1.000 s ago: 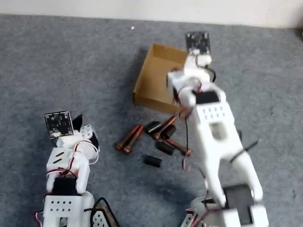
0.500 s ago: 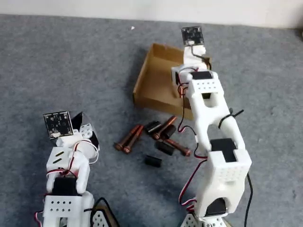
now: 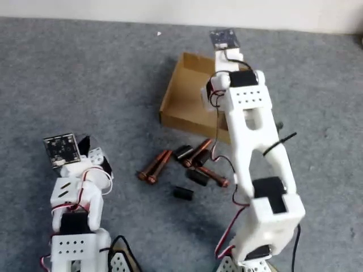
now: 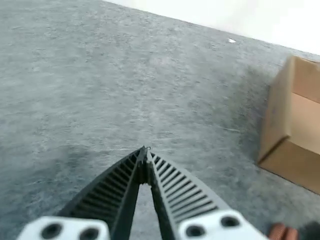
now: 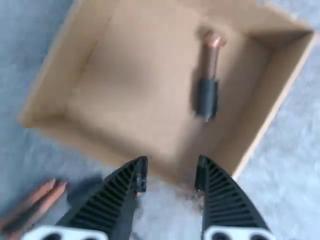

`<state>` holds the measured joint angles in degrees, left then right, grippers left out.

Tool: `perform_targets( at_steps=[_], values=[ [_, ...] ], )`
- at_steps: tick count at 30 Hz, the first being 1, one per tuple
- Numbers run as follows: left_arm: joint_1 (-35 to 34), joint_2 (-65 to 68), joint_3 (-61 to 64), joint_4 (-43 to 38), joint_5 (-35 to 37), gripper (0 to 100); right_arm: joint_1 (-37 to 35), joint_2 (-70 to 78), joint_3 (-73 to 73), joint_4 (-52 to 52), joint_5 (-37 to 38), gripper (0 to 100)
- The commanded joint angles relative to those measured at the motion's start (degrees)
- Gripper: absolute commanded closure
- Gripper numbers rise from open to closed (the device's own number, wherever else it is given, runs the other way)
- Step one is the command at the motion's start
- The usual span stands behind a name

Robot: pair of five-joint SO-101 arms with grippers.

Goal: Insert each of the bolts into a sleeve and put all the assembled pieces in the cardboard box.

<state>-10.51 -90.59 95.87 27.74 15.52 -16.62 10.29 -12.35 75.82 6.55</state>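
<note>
Bolts [image 3: 154, 165] and black sleeves [image 3: 182, 193] lie loose on the carpet [image 3: 85, 73] between our arms, near the cardboard box [image 5: 130, 85]. One assembled piece [image 5: 209, 80] lies inside it. Our right gripper [image 5: 171, 167] hangs above its near wall, jaws apart; our left gripper [image 4: 146, 155] is closed on nothing

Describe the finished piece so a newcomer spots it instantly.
Find the open cardboard box on the grey carpet. Lying alone on its floor is a copper bolt with a black sleeve over one end. The loose bolts and bare sleeves all lie outside the box, on the carpet.
</note>
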Motion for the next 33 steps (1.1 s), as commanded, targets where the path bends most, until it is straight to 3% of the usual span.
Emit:
perform_targets(
  at_steps=[1,7,11,15,22,33],
  values=[
    [-2.33,-0.40,0.13,-1.67,-0.44,99,-2.42,-7.52,-2.59,9.71,6.42,85.4],
    [-2.33,-0.40,0.13,-1.67,-0.70,99,-5.67,-9.45,-2.59,24.92,14.51,85.4],
    [-2.51,-0.40,0.13,-1.67,-0.79,99,-6.11,-10.51,3.38,25.01,16.97,85.4],
    [-6.02,-0.40,0.13,-1.76,-0.70,99,-11.91,-14.81,14.73,24.57,17.41,85.4],
    [-11.12,-0.40,0.75,-5.01,-0.79,99,-21.76,-29.41,38.81,9.54,17.23,85.4],
    [-11.21,-0.40,0.75,-5.01,-0.79,99,-27.21,-34.77,60.53,-13.93,17.23,85.4]
  ],
)
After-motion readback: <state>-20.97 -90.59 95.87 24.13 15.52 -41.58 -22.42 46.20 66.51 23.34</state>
